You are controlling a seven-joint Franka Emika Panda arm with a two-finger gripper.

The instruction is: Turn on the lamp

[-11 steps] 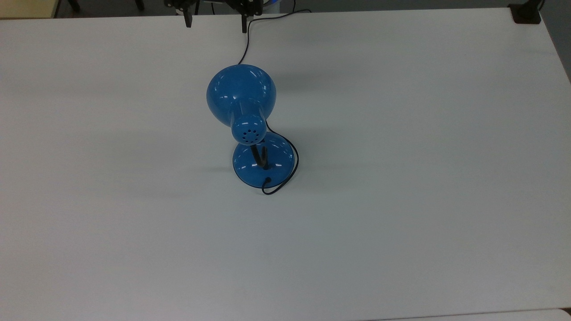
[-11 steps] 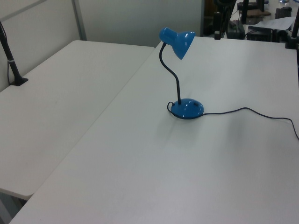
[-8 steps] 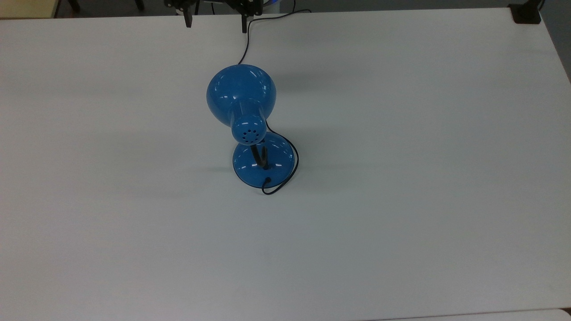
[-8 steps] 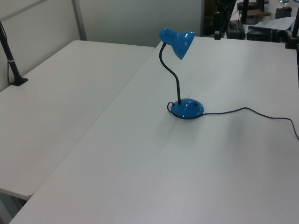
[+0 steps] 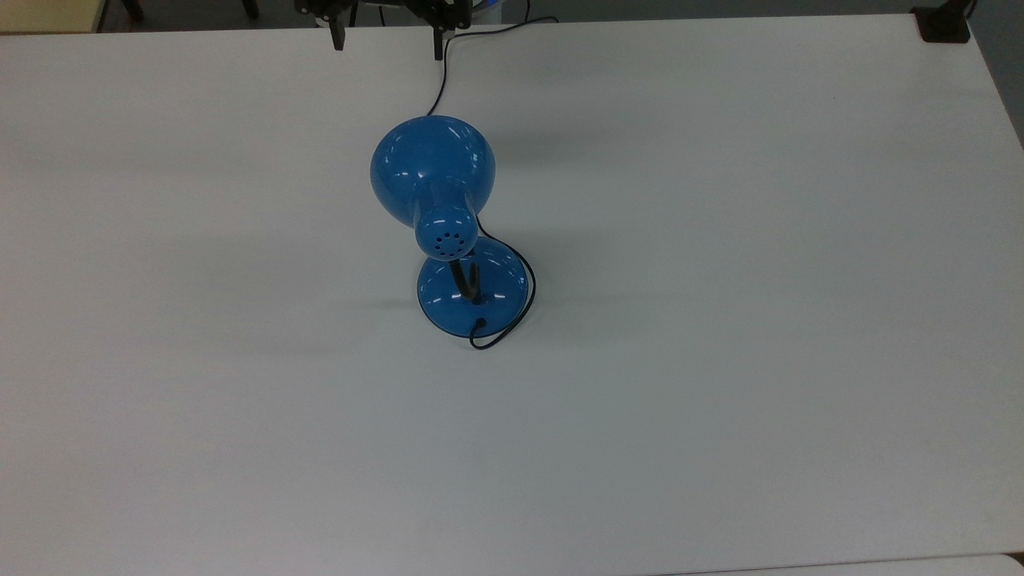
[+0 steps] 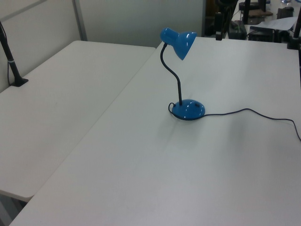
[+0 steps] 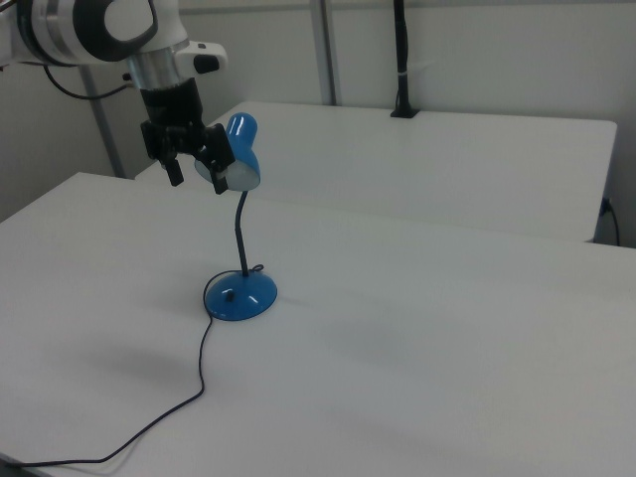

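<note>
White table (image 5: 720,360), matte, bare surface over most of top view. Second white table (image 6: 56,94) butted alongside, at left view's left; far side in right view (image 7: 447,149). Black clamp w/ post (image 6: 11,66) on 2nd table's far-left edge in left view. Pale partition wall (image 6: 141,19) behind.

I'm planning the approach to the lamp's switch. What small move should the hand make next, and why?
Probably close the open hand before lowering it toward the lamp's base. It hangs high beside the shade, touching nothing, and a small dark spot on the base may be the switch.
</note>
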